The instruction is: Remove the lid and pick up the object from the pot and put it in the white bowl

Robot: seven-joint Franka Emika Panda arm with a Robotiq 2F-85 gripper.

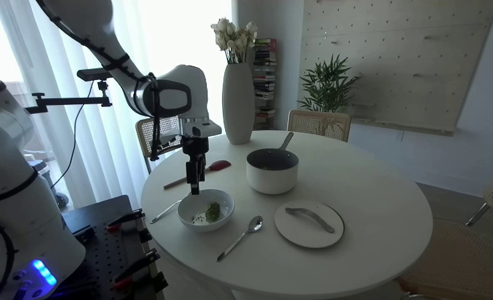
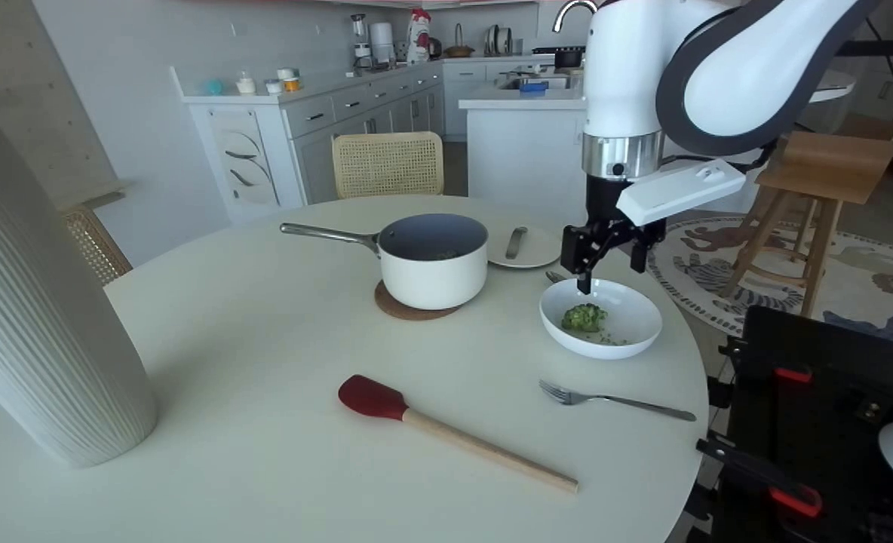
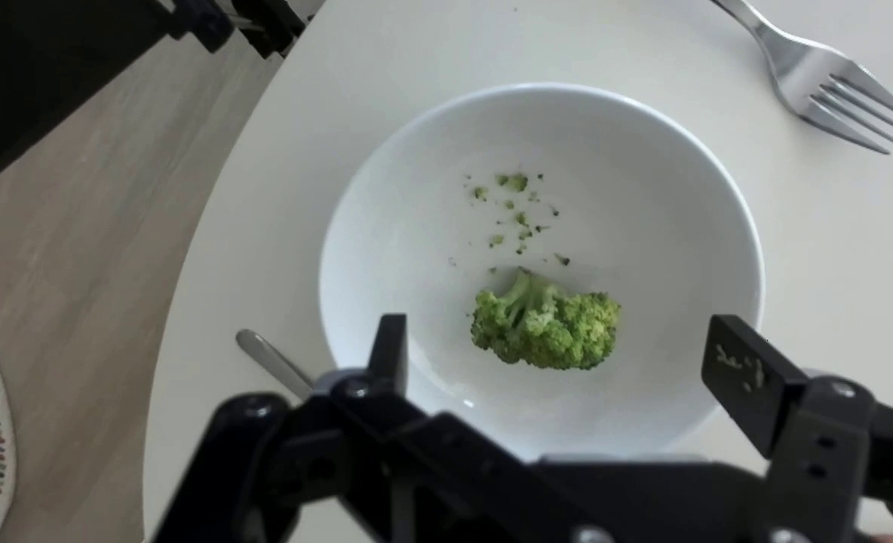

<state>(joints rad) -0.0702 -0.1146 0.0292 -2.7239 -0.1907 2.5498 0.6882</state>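
A green broccoli floret (image 1: 212, 211) lies in the white bowl (image 1: 205, 227) with several small crumbs beside it. The floret (image 2: 584, 317) and bowl (image 2: 605, 350) also show in an exterior view, and the wrist view shows the floret (image 3: 544, 320) near the middle of the bowl (image 3: 665, 196). My gripper (image 3: 560, 320) is open and empty above the bowl, its fingers apart on either side of the floret and not touching it. The white pot (image 1: 271, 179) stands uncovered; small unclear bits show inside. The round white lid (image 1: 302, 233) lies on the table, its curved grey handle up.
The pot rests on a brown cork disc (image 2: 409, 308). A fork (image 2: 612, 400) and a spoon (image 1: 242, 238) lie on either side of the bowl. A red spatula (image 2: 454, 434) lies farther off. A tall white vase (image 1: 238, 104) stands at the table's far side.
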